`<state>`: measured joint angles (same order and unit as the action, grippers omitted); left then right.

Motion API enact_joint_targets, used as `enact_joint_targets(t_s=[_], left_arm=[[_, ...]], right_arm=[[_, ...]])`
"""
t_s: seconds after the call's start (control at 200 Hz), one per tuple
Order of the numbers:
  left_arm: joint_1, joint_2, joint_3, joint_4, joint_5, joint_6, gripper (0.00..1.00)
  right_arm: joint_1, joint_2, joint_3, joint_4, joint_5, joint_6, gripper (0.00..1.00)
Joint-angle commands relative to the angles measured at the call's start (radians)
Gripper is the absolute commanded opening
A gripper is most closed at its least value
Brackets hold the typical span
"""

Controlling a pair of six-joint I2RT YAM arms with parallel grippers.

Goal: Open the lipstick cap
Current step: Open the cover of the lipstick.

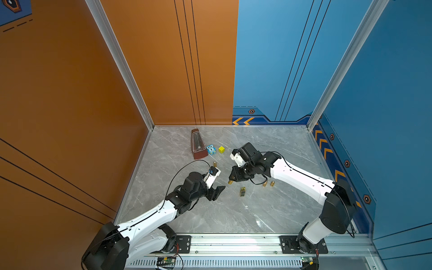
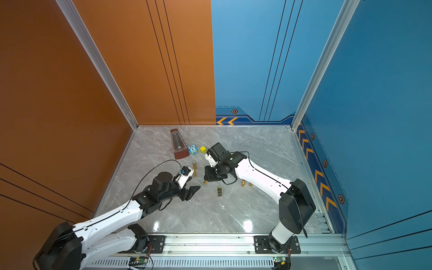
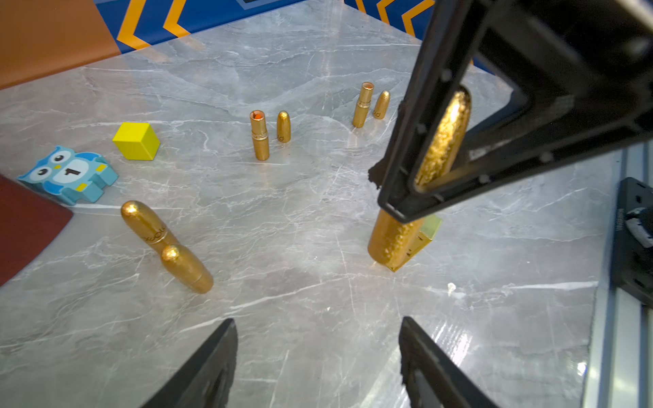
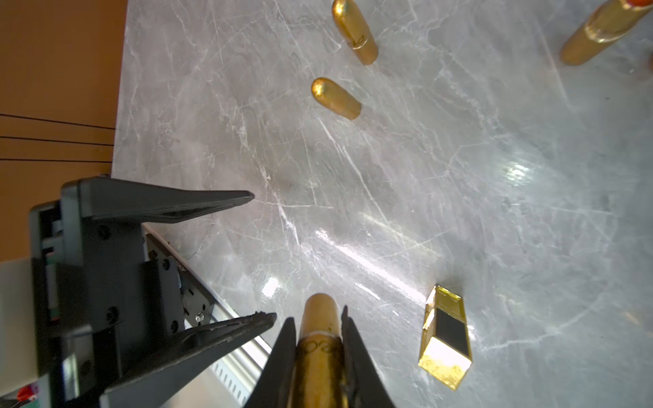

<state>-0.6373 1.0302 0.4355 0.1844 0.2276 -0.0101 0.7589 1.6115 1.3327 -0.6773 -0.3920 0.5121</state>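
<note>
My right gripper is shut on a gold lipstick, which points down at the table. One end of the tube sticks out past the fingertips. In the left wrist view the lipstick stands tilted, with its rounded top up inside the right gripper's frame. In both top views the right gripper is at mid-table. My left gripper is open and empty. It sits close beside the lipstick and touches nothing.
A gold square box lies just beyond the held lipstick. Two gold capped tubes stand near my left wrist. Two uncapped lipsticks stand farther off, each beside its cap. Metronome, blue owl and yellow cube sit at the back.
</note>
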Motion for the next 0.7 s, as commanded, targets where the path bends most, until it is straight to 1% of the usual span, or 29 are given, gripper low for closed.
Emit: enact_joint_targets(t_s=[0.0,0.055,0.25,0.335,0.571,0.696], left_arm=[[0.010,0.003,-0.006,0.053,0.108,0.030,0.69],[0.010,0.006,-0.009,0.068,0.134,0.033,0.66],[0.011,0.023,0.013,0.078,0.171,0.033,0.54],[0.007,0.030,0.026,0.079,0.200,0.031,0.49],[-0.001,0.033,0.046,0.081,0.256,0.022,0.46],[-0.007,0.048,0.063,0.082,0.250,0.022,0.41]], right_arm=[[0.000,-0.043,-0.028,0.002,-0.108,0.012,0.15],[0.000,-0.052,-0.031,0.007,-0.118,0.016,0.15],[-0.002,-0.069,-0.047,0.040,-0.176,0.040,0.15],[-0.005,-0.075,-0.046,0.042,-0.173,0.045,0.15],[-0.018,-0.076,-0.041,0.052,-0.147,0.056,0.15],[-0.020,-0.079,-0.050,0.093,-0.197,0.077,0.15]])
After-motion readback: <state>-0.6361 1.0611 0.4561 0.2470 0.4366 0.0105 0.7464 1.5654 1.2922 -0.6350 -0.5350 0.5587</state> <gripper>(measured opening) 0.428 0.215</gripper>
